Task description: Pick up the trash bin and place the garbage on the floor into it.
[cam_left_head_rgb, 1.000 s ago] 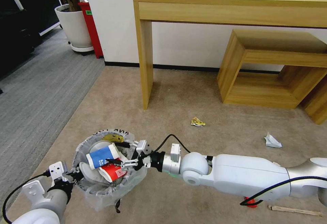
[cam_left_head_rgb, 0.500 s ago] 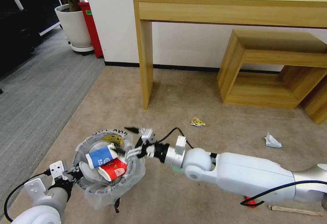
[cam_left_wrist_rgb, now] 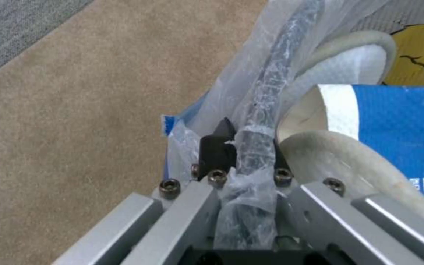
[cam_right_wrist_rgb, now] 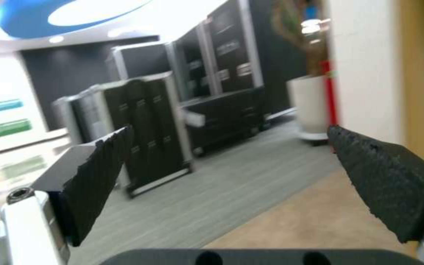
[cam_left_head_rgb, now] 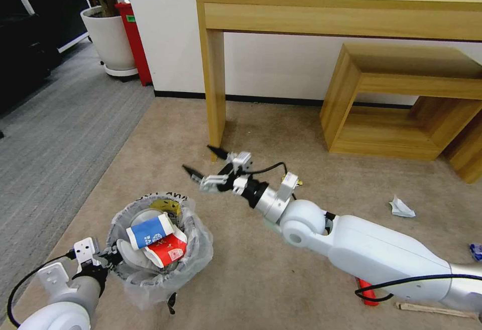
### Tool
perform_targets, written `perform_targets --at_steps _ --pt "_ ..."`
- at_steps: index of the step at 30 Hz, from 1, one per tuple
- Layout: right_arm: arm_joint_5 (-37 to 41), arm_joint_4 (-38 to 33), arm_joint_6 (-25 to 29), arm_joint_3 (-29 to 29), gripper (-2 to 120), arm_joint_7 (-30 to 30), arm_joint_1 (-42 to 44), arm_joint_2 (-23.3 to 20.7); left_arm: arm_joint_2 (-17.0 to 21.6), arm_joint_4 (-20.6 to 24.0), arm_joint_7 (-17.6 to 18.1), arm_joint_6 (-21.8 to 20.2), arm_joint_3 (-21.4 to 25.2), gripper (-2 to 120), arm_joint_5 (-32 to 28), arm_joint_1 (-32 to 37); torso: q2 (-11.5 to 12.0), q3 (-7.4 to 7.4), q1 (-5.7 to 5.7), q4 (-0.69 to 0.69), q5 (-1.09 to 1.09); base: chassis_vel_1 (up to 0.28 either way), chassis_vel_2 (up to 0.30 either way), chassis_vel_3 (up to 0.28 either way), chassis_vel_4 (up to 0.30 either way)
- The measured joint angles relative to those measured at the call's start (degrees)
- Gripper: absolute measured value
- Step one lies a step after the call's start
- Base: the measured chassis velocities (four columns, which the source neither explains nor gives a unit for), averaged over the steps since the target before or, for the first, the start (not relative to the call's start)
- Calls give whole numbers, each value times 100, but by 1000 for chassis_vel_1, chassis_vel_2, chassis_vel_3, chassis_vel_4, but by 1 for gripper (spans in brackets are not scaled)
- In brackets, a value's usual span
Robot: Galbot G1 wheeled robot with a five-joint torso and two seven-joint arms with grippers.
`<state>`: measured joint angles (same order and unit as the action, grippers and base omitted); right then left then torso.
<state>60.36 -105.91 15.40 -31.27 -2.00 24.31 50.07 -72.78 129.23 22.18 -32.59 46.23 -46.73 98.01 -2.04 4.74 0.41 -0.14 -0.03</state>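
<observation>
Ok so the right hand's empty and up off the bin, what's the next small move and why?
Probably swing the right gripper down toward the yellow wrapper on the carpet just behind its wrist. Its fingers are open and hold nothing, that scrap looks like the nearest litter, and the left gripper is clamped on the rim of the trash bin, which already holds the cups.
</observation>
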Motion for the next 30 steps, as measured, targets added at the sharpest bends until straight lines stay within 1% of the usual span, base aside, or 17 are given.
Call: perform_targets --at_steps 1,2,5,6,9,10,12,13,16,17,18,20,21,23,24,30 --pt "1 -1 -42 212 100 -69 95 -25 -10 7 -4 1 0 0 10 4 0 0 0 0 0 0 0 0 0" --pt "1 -1 -42 212 100 -69 95 -25 -10 7 -4 1 0 0 10 4 0 0 0 0 0 0 0 0 0" --pt "-72 39 -175 899 100 -379 395 -126 -24 15 -30 8 -6 0 68 16 0 0 0 -1 0 0 0 0 0" --pt "-72 39 -175 899 100 -379 395 -126 -24 15 -30 8 -6 0 68 16 0 0 0 -1 0 0 0 0 0" --pt "-187 114 -317 1488 100 -642 679 -228 -28 25 -43 13 -11 0 97 23 0 0 0 0 0 0 0 0 0" --pt "-187 114 -317 1488 100 -642 679 -228 -28 25 -43 13 -11 0 97 23 0 0 0 0 0 0 0 0 0" --pt "-294 210 -353 2058 100 -779 995 -308 -27 41 -48 14 -16 0 102 22 0 0 0 -1 0 0 0 0 0" --pt "-294 210 -353 2058 100 -779 995 -308 -27 41 -48 14 -16 0 102 22 0 0 0 -1 0 0 0 0 0" --pt "-561 329 -416 2844 100 -1002 1512 -353 -3 44 -51 14 -18 0 110 37 0 0 0 -1 1 0 0 0 0" --pt "-633 363 -422 2967 100 -1036 1605 -355 1 45 -51 14 -18 0 110 37 0 0 0 0 0 0 0 0 0" --pt "-633 363 -422 2967 100 -1036 1605 -355 1 45 -51 14 -18 0 110 37 0 0 0 0 0 0 0 0 0" --pt "-960 517 -411 3389 100 -1340 2055 -368 22 37 -52 21 -9 0 116 40 0 0 0 -1 2 0 0 0 0" --pt "-960 517 -411 3389 100 -1340 2055 -368 22 37 -52 21 -9 0 116 40 0 0 0 -1 2 0 0 0 0" --pt "-1108 553 -405 3600 100 -1467 2308 -353 25 34 -52 21 -8 0 128 51 0 0 0 0 0 0 0 0 0" --pt "-1297 575 -410 3811 100 -1570 2553 -324 25 22 -60 23 -7 0 153 52 0 0 0 0 1 0 0 0 0" --pt "-1606 568 -449 4142 100 -1784 2948 -262 23 10 -84 34 -11 0 194 66 0 0 0 -1 1 -22 -23 -18 -29"
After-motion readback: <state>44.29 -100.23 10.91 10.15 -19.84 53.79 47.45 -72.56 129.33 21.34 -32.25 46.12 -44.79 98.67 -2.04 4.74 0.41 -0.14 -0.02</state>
